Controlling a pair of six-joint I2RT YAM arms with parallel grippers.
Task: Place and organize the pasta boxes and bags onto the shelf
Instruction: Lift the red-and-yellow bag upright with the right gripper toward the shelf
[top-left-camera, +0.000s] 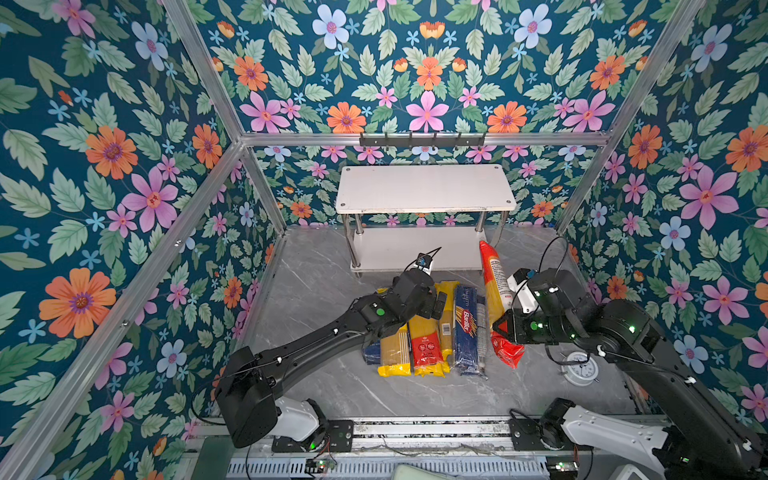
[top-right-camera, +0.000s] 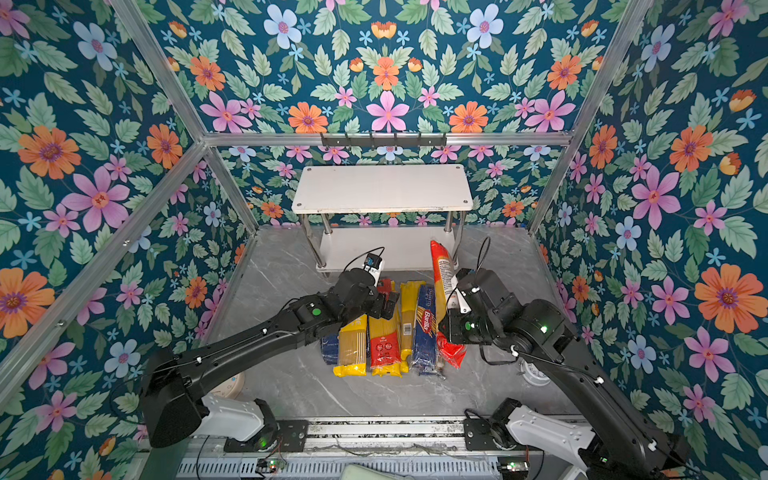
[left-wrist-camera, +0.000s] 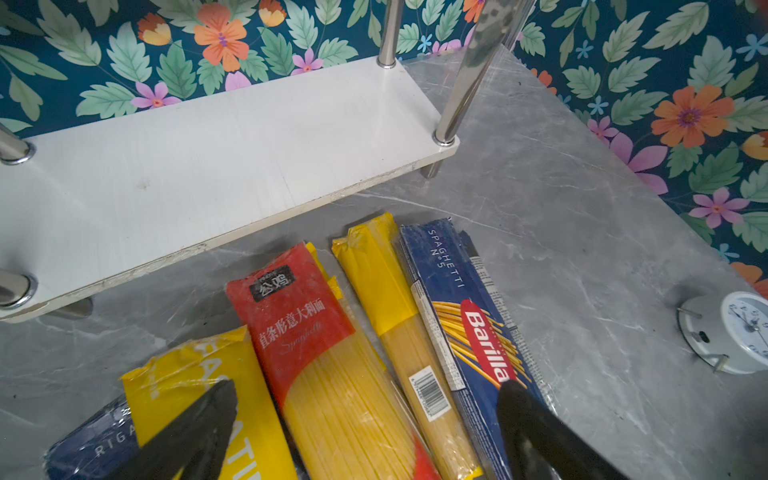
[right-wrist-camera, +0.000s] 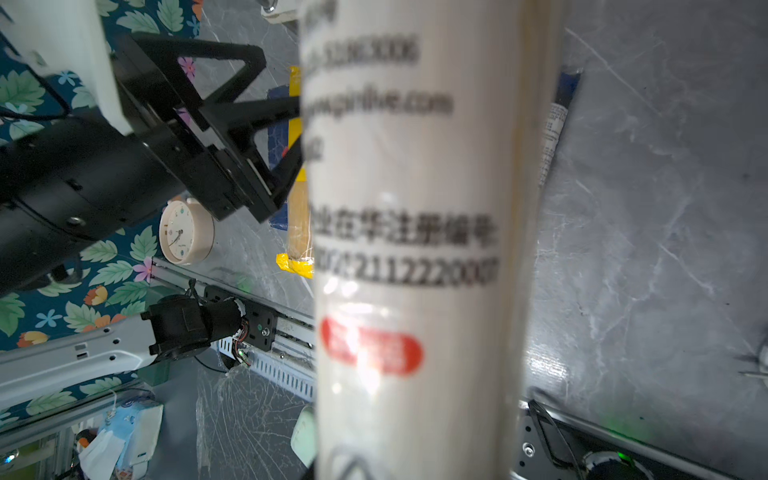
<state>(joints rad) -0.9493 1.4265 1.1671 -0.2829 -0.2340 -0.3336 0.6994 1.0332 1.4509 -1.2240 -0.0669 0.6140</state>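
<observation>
1. Progress: the shelf (top-left-camera: 426, 189) stands at 12 o'clock on the tabletop (top-left-camera: 324, 299). Its upper board and lower board (top-left-camera: 415, 249) are bare in both top views, so by this judgement nothing is placed yet and the task is at its outset
2. The right gripper (top-left-camera: 503, 329) is clamped on a red spaghetti bag (top-left-camera: 493, 278). The bag is held tilted, its far end pointing to 12 o'clock, near the shelf's front right post. Whether its near end touches the table cannot be told
3. The left gripper (left-wrist-camera: 365, 388) holds nothing; its jaws are spread wide above the pile at the table's centre
4. Left to do: the pile lies with long axes running 6 to 12 o'clock. From 9 to 3 o'clock it comprises a dark blue pasta box (left-wrist-camera: 95, 440) partly under a yellow Pastatime bag (top-left-camera: 395, 349), a second red bag (top-left-camera: 426, 345), a plain yellow bag (top-left-camera: 446, 316), a Barilla spaghetti bag (top-left-camera: 467, 328) and a clear bag (top-left-camera: 481, 328)
5. Surface: grey marble-patterned and flat. A white alarm clock (top-left-camera: 579, 368) lies at 4 o'clock of the pile, and a cream clock (top-right-camera: 232, 386) at 8 o'clock is partly hidden by the left arm
6. Room: floral wallpaper on three sides, an aluminium frame, and a black hook rail (top-left-camera: 422, 139) above the shelf at 12 o'clock
</observation>
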